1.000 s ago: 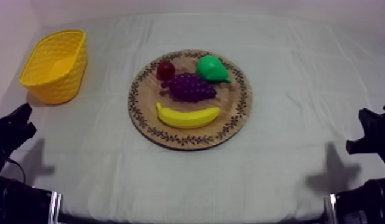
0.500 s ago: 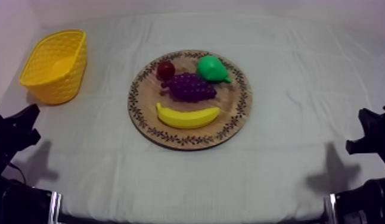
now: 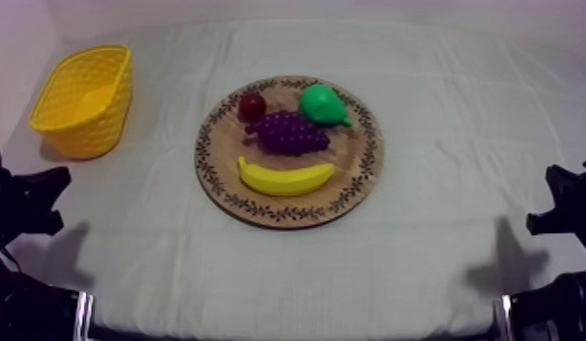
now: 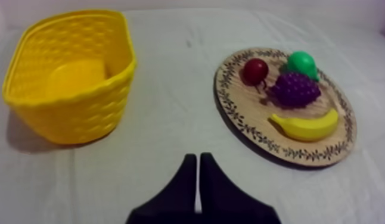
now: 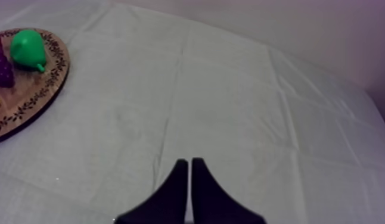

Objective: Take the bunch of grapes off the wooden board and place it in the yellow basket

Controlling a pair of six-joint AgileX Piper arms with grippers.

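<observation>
The purple bunch of grapes (image 3: 290,132) lies in the middle of the round wooden board (image 3: 356,150), between a small red fruit (image 3: 252,106), a green pear (image 3: 324,103) and a banana (image 3: 285,177). The yellow basket (image 3: 83,98) stands at the far left, holding nothing. My left gripper (image 3: 50,189) hovers well above the table at the left edge, in front of the basket. In the left wrist view its fingers (image 4: 198,165) lie together, pointing between the basket (image 4: 70,74) and the grapes (image 4: 295,89). My right gripper (image 3: 558,198) rests at the right edge, shut (image 5: 186,168).
In the right wrist view, the board's rim (image 5: 34,95) with the pear (image 5: 27,49) lies far off across bare cloth. Open cloth lies between the basket and the board, and in front of the board toward the table's near edge.
My left gripper has crept a little to the right, toward the table's middle. The fruit, the basket and the right arm have not moved.
</observation>
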